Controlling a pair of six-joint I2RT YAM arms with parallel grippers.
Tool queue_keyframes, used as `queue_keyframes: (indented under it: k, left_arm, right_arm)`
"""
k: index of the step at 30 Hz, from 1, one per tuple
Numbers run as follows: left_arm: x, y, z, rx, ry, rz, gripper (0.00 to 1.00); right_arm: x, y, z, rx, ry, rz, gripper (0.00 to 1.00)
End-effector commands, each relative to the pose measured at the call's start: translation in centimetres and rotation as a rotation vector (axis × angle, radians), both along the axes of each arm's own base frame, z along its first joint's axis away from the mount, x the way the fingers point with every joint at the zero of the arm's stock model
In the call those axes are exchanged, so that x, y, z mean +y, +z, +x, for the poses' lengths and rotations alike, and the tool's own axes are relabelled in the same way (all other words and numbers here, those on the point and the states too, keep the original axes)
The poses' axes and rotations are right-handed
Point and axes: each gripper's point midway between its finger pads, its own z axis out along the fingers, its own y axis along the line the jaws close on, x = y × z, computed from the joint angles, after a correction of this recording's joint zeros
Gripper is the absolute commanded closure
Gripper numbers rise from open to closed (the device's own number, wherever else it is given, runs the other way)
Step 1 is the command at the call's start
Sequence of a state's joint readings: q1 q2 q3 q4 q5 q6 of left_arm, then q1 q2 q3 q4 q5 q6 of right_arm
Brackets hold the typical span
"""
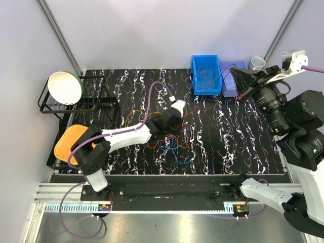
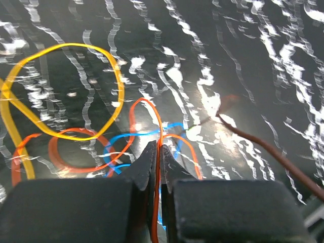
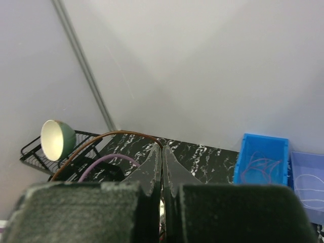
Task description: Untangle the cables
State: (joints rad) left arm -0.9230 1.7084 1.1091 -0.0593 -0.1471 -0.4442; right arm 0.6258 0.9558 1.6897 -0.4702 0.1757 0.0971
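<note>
two bins are sitting side by side far beyond the left gripper [image 2: 158, 148] and off to its right: a blue bin [image 1: 195, 76] holding a few thin reddish wires, and a pale purple bin [image 1: 229, 90] holding pale wires. one white bowl [image 1: 64, 87] is standing on edge in a black wire rack [image 1: 91, 107], well off to the left gripper's left.

the cables [image 1: 169, 142] are lying in one loose tangle on the marbled table [image 1: 243, 136], directly under the left gripper and just to its near side. that gripper is clenched on one orange cable [image 2: 155, 212], which is running up between its fingers. one yellow loop [image 2: 120, 83] is lying ahead to its left, blue loops [image 2: 147, 133] are crossing just ahead, and one dark red strand [image 2: 273, 156] is trailing off to its right.

the right gripper [image 3: 162, 150] is hanging high above the bins, clenched on one dark red cable [image 3: 126, 132] that is arching away to its left.
</note>
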Motion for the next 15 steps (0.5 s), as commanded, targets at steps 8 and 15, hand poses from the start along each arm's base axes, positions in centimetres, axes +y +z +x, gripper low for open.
queue_keyframes:
  k: [8,15]
  left_arm:
    - [13.3,0.2,4.5,0.079,0.356,0.114,1.0]
    - [17.9,-0.4,4.8,0.132,0.435,0.15,1.0]
  right_arm:
    - [-6.6,2.6,-1.2,-0.054,-0.269,0.035,1.0]
    - [-8.2,4.3,-2.7,-0.105,-0.3,0.061,1.0]
